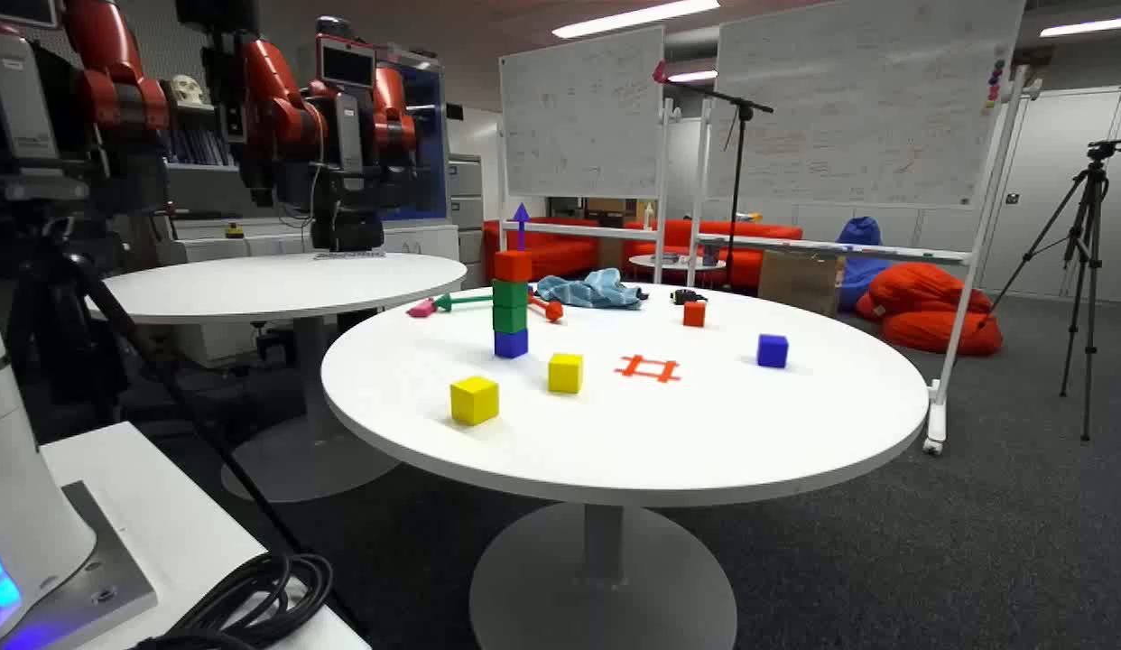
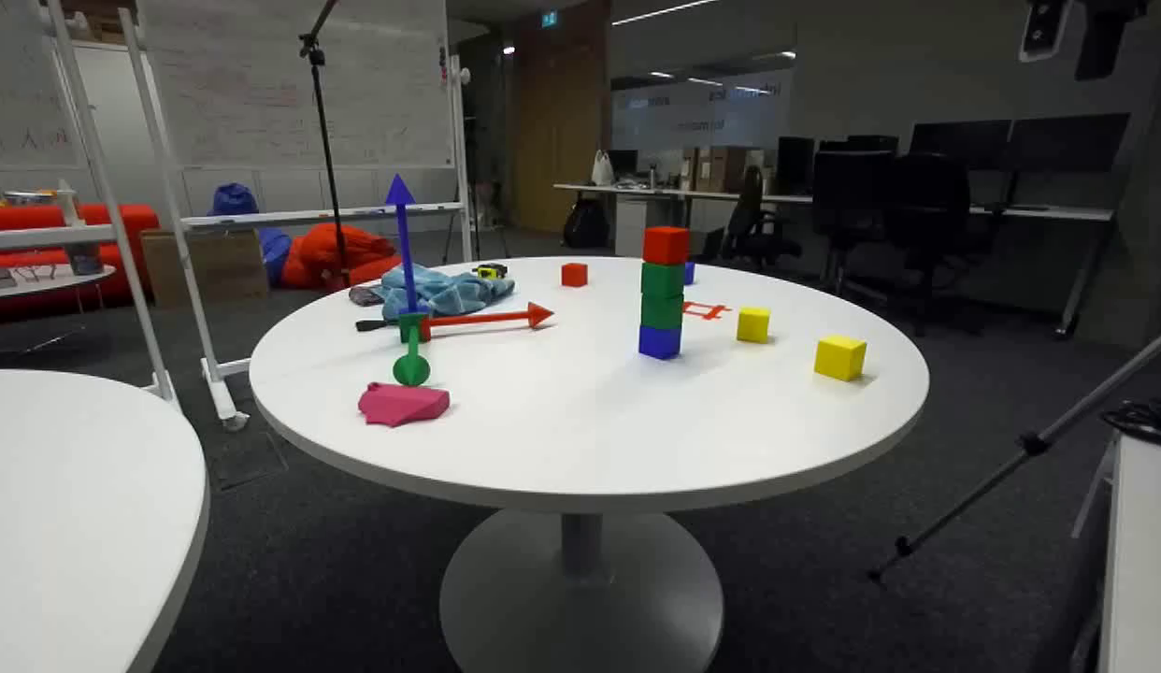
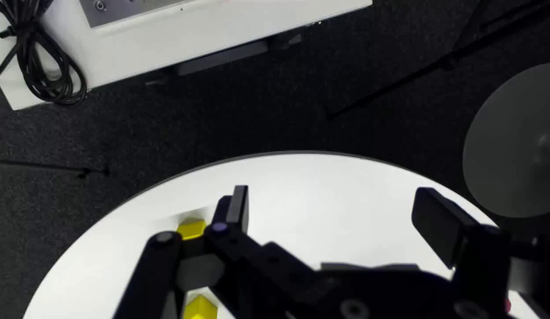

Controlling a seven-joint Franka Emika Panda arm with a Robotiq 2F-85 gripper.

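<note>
Hovering over tabletop [image 3: 310, 181], tool [image 3: 332, 217] spread, holding nothing. In exterior view: four-block stack [image 1: 510, 307] built, left; two yellow blocks [image 1: 475, 401] near, red block [image 1: 694, 314] far, blue block [image 1: 773, 351] right, all unstacked.

The round white tabletop [image 3: 328, 204] lies below the parted fingers [image 3: 436, 221]; the wrist view shows a yellow cube [image 3: 191, 230] just outside one finger, a second yellow cube [image 3: 200, 308] near it. Clear of the fingers: four-block stack [image 2: 663, 294], red cube [image 2: 574, 275], blue cube [image 1: 773, 351], blue cloth [image 1: 592, 291].
</note>
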